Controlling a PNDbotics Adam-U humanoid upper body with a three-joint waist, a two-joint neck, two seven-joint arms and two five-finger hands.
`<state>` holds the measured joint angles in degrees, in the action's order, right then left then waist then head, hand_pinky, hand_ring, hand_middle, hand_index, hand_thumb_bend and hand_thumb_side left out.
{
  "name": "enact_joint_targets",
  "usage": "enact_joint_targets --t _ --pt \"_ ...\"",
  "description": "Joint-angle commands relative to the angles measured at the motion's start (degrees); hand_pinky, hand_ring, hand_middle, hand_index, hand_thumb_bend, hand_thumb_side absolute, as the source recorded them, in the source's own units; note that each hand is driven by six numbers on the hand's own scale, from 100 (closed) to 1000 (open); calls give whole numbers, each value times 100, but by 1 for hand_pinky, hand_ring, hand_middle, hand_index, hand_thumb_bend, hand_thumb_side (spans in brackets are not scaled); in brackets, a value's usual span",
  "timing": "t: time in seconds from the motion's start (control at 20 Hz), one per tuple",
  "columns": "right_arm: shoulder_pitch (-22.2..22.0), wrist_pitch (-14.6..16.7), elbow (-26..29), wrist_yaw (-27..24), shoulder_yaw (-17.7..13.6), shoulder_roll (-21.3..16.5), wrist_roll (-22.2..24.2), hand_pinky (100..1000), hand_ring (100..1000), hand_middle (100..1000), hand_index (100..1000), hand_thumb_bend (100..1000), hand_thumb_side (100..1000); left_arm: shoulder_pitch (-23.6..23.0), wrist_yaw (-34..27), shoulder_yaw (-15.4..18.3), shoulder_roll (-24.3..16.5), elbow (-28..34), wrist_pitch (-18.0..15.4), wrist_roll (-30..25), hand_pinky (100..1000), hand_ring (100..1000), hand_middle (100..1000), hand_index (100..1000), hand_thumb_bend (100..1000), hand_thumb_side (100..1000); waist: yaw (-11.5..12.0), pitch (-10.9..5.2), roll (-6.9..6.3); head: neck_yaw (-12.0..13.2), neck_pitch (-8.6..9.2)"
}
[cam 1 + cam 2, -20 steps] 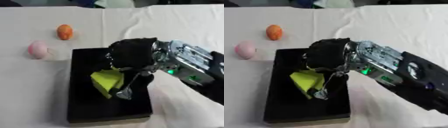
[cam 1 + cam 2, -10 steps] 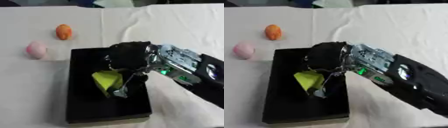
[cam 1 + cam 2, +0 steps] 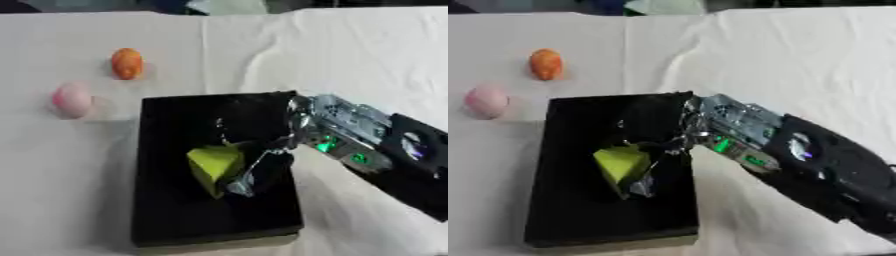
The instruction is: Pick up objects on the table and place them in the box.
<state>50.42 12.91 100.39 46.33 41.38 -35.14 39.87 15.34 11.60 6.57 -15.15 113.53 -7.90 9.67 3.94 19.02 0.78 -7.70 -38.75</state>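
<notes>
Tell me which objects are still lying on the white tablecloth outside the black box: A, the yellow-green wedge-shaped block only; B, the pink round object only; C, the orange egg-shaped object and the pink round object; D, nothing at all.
C: the orange egg-shaped object and the pink round object lie on the white tablecloth left of the black box, while the yellow-green wedge-shaped block is inside it at the right hand.

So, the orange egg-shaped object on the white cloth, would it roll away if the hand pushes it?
Probably yes. The orange egg-shaped object looks rounded all over, so a push could make it roll, likely in a curve. The soft white cloth may slow it. Its smooth-looking surface might slip between fingers.
</notes>
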Motion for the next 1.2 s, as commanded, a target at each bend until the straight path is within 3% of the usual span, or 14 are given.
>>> enact_joint_targets --t 0.05,0.45,0.5,0.65,0.7,0.75,0.85,0.9,0.95,1.05,1.2 --pt "103 -164 158 -154 -158 -82 47 868 859 796 974 165 854 45 15 23 -43 107 5 -39 702 772 779 817 100 923 -5 -110 -13 -7 45" --pt "187 -394 614 -608 -358 -144 216 878 853 796 982 108 591 44 30 32 -44 107 22 -58 702 772 780 816 100 922 -16 -128 -2 6 60" --pt "204 -421 697 -691 -389 -164 285 886 871 815 993 115 599 44 31 34 -46 107 23 -58 702 773 780 816 100 923 -18 -131 0 8 61" --pt "252 -391 871 -782 -409 -203 618 897 893 834 1000 192 801 41 29 34 -47 107 34 -59 701 772 779 815 100 919 -31 -143 15 12 62" --pt "252 -377 873 -767 -388 -206 702 896 895 833 1000 204 812 44 27 31 -47 107 33 -63 701 772 779 815 100 919 -34 -145 19 9 62" --pt "240 -360 851 -723 -359 -208 760 896 894 831 1000 184 744 49 27 28 -47 107 33 -69 701 772 779 815 100 919 -33 -145 22 3 67" --pt "196 -308 770 -642 -300 -187 827 893 868 817 988 162 270 52 28 30 -45 107 32 -74 701 772 779 814 100 911 -26 -142 23 -4 71" --pt "178 -297 721 -635 -281 -165 845 892 858 811 983 158 145 52 31 32 -45 107 31 -76 701 772 779 814 100 909 -22 -140 23 -5 68" --pt "168 -304 679 -646 -269 -140 848 893 854 810 982 152 100 51 34 33 -43 107 33 -78 700 772 779 814 100 909 -20 -139 22 -5 65" --pt "166 -364 620 -693 -255 -101 817 895 849 807 989 126 128 54 33 31 -37 107 38 -82 701 772 779 813 100 914 -16 -137 21 -8 60" --pt "158 -447 542 -751 -224 -89 780 901 862 816 1000 136 267 60 31 31 -35 107 43 -90 701 772 779 813 100 913 -9 -137 23 -14 61"
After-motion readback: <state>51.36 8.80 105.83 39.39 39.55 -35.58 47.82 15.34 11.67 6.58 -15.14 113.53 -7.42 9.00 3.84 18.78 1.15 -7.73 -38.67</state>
